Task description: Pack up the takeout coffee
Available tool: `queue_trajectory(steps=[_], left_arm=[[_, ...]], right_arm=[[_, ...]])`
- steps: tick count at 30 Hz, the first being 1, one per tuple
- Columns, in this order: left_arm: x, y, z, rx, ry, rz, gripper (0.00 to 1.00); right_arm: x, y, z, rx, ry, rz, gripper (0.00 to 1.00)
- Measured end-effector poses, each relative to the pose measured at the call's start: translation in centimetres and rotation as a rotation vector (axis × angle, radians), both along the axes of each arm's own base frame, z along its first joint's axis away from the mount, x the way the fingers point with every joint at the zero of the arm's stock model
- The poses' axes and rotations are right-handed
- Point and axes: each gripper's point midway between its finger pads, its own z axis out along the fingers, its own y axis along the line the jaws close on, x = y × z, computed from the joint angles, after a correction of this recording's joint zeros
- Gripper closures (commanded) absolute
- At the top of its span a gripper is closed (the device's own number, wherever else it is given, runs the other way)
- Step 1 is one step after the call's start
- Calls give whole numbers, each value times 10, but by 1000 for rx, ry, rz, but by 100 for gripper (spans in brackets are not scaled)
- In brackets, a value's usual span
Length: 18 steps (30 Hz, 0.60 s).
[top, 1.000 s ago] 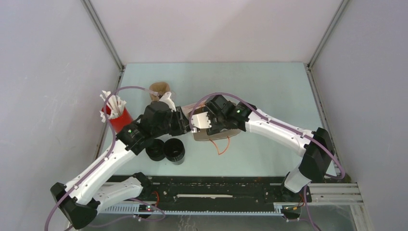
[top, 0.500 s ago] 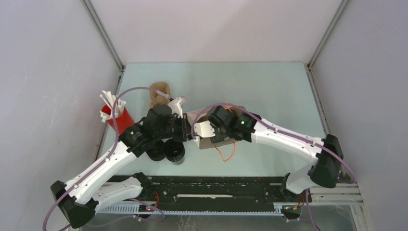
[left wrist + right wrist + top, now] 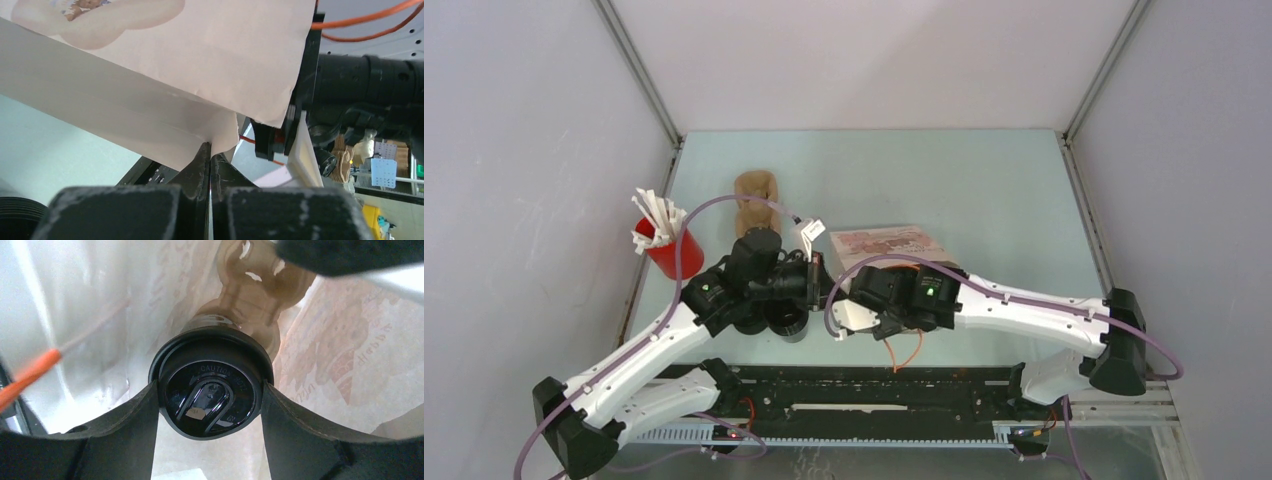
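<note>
holding the black coffee cup (image 3: 210,371) by its round sides, our right end effector (image 3: 210,390) has it snug between its two fingers, with white bag paper on both sides. our left end effector (image 3: 210,161) is pinched tight on the thin edge of the paper bag (image 3: 200,60), just above its tips. the paper is soft and crinkly, so we think it could tear or slip out, and the bag would flop onto the cup. the cup's top is smooth, shiny plastic, so a loose squeeze could let it tip.
</note>
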Motion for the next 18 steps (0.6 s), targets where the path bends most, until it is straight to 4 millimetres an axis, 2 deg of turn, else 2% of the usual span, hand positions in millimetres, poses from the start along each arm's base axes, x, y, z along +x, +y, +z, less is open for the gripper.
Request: queue_trajectory(steps=[5,13,18], left_arm=[[1,4,-13,28,15,20,100],[6,17,-42,114,51,77,100],[7,16,-38,97,40,76,100]], right_arm=[[19,0,-7,-19,-10,-7,98],[45,21,-26,8,-140,94,94],[52,18,-15,2,-216,91,94]])
